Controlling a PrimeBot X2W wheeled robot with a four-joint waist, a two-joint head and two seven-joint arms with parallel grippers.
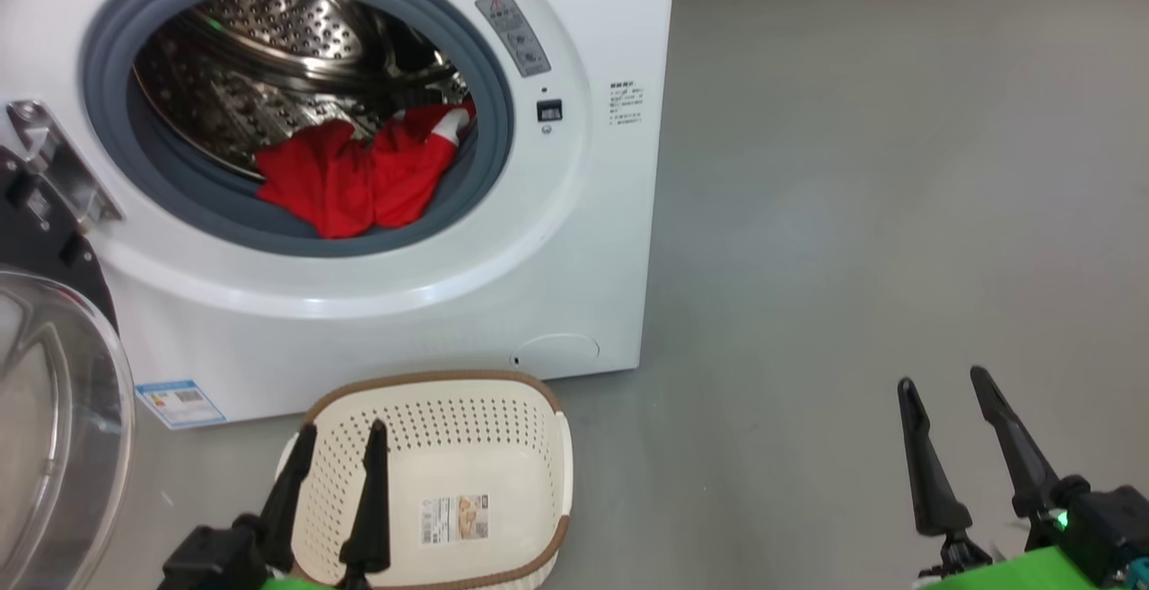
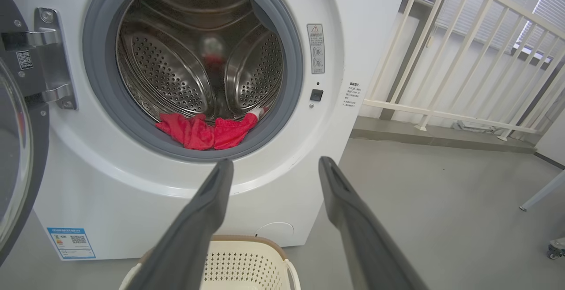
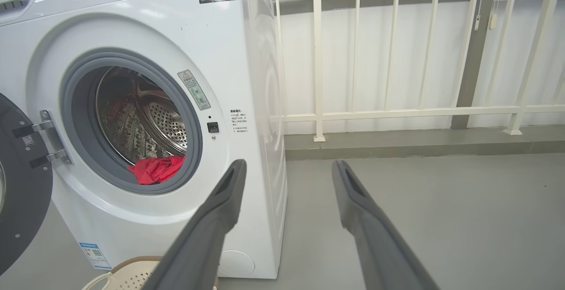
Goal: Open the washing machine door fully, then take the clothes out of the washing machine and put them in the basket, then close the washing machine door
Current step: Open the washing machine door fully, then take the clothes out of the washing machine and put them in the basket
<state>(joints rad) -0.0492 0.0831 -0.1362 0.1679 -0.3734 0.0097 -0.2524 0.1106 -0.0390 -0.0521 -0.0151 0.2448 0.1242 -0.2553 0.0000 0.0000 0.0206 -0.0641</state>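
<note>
The white washing machine (image 1: 377, 321) stands with its door (image 1: 45, 410) swung out on the left hinge. Red clothes (image 1: 359, 177) lie at the front lip of the steel drum, also seen as the clothes (image 2: 207, 131) and the clothes (image 3: 156, 169). The cream basket (image 1: 539, 446) sits on the floor right in front of the machine, holding only a sticker. My left gripper (image 1: 341, 446) hovers open over the basket's near left rim, and my left gripper (image 2: 273, 168) points at the machine below the drum opening. My right gripper (image 1: 942, 388) is open over bare floor to the right, well away from the machine; my right gripper (image 3: 287, 168) has nothing between its fingers.
Grey floor (image 1: 853, 213) stretches to the right of the machine. A white railing (image 3: 397, 113) runs along the back wall behind a low step. A slanted pale leg and a small wheel (image 2: 555, 248) show at the far right of the left wrist view.
</note>
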